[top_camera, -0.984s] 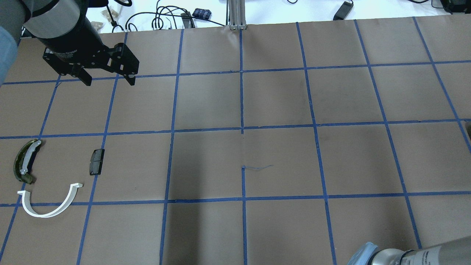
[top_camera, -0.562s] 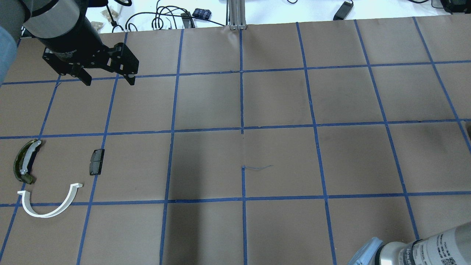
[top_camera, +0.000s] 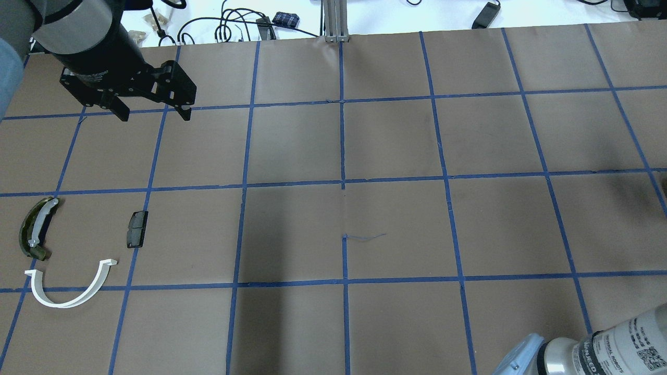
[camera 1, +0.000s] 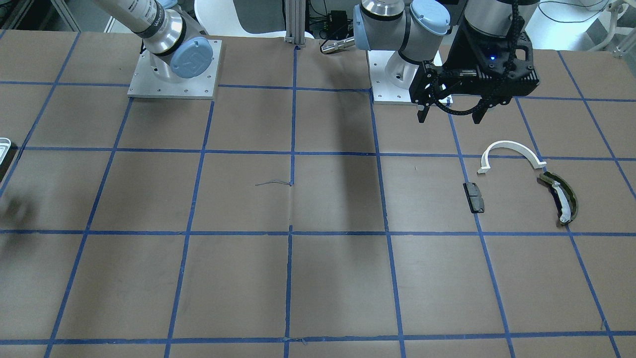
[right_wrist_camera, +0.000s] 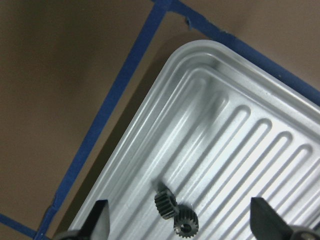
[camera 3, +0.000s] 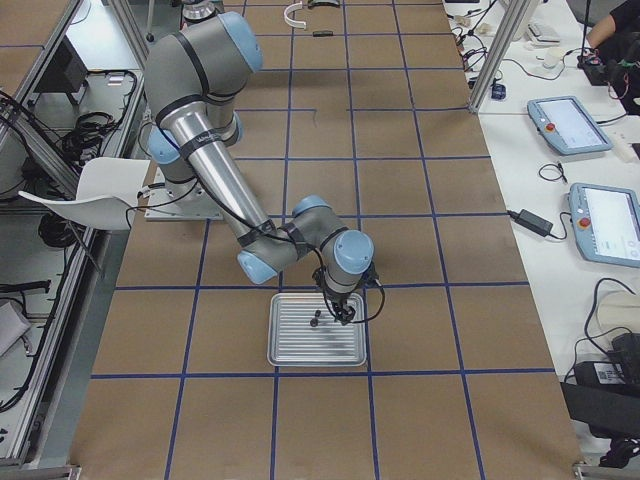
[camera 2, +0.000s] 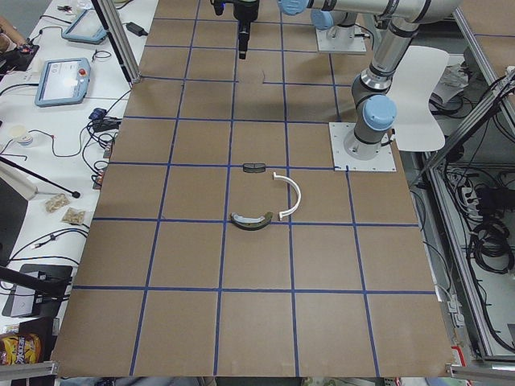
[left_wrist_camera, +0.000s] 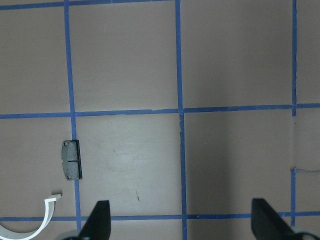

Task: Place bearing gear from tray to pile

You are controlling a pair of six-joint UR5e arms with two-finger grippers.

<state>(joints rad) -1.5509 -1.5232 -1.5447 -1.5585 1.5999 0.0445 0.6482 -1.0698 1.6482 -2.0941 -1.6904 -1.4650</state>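
The right tool hangs over the tray with its fingers spread wide and nothing between them but air. Directly under that gap lies the bearing gear, low on the ribbed floor near the middle of the tray. It is a small dark piece that reads as two toothed wheels touching. I cannot tell whether they are one part or two.

It looks like hard metal to me: light, stiff and not fragile. It is round, though, so it is likely to roll or skate on the smooth silvery ribs. The teeth should give the pads some bite. I would close across the toothed flanks near where the two wheels meet, coming straight down so neither finger catches on a rib.

In the wrist view its long axis runs on a slant, from upper left to lower right, crossing the ribs. The lower wheel turns its bore up towards the camera.

Far off along the brown worktop, the left tool hovers wide and empty. It is well apart from the pile, which is made up of a white arc, an olive curved piece and a dark block.
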